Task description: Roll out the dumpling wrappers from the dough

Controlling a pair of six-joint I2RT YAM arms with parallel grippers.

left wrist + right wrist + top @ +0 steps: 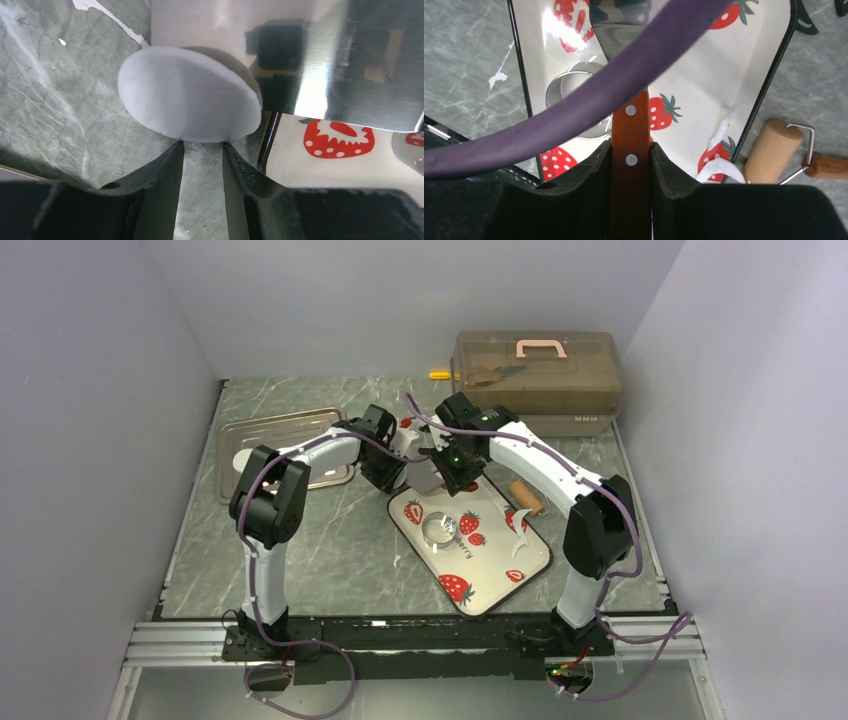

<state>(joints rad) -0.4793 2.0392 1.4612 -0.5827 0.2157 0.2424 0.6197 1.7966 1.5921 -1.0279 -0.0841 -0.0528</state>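
Observation:
A thin round white wrapper [190, 102] lies partly on the shiny blade of a scraper [320, 60] and partly over the marble table. My left gripper [202, 145] is open, its fingertips [176, 155] right at the wrapper's near edge, with nothing between the jaws. My right gripper [630, 147] is shut on the scraper's brown riveted wooden handle [630, 130] above the strawberry tray [724, 75]. Both grippers meet at the tray's far corner, left [398, 460] and right [447, 472]. White dough scraps [719, 167] lie on the tray. Another white disc [243, 461] lies on the metal tray.
A metal ring cutter [440, 530] stands on the strawberry tray [500, 580]. A wooden roller [525, 498] lies by the tray's right edge. A metal tray [290, 430] sits at the left. A brown toolbox [535, 380] stands at the back right. A purple cable [574, 115] crosses the right wrist view.

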